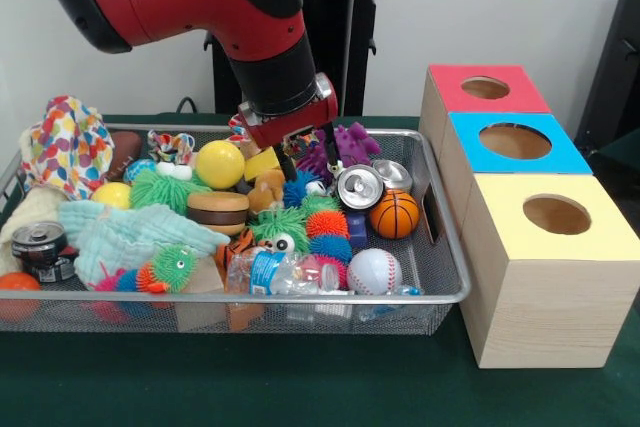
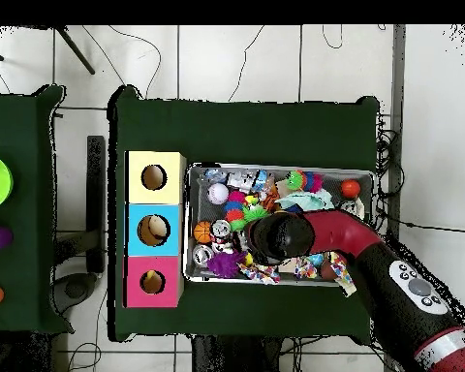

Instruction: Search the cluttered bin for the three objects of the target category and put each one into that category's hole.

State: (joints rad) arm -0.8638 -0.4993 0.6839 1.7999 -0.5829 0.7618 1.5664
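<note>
Cans look to be the sought category, judging by where the arm hangs: a silver crushed drink can [image 1: 358,187] lies toward the mesh bin's [image 1: 452,277] right end, near its back rim, its round top facing forward, with a second grey can [image 1: 392,174] touching it behind. The orange toy basketball [image 1: 395,214] sits just beside both, toward the front. The red and black arm's gripper [image 1: 308,158] hovers low over the bin, just left of the silver can; its two dark fingers [image 1: 332,152] hang apart, empty, above the purple spiky toy [image 1: 345,142] and the blue fuzzy ball [image 1: 297,189]. So the can lies to the gripper's right in the front view and slightly lower; a short sideways shift would likely put the fingers astride it. Another dark drink can [image 1: 38,244] rests at the bin's front left corner, well apart. Three wooden boxes with red [image 1: 485,88], blue [image 1: 515,140] and yellow [image 1: 556,214] holed tops stand beside the bin's right end.
</note>
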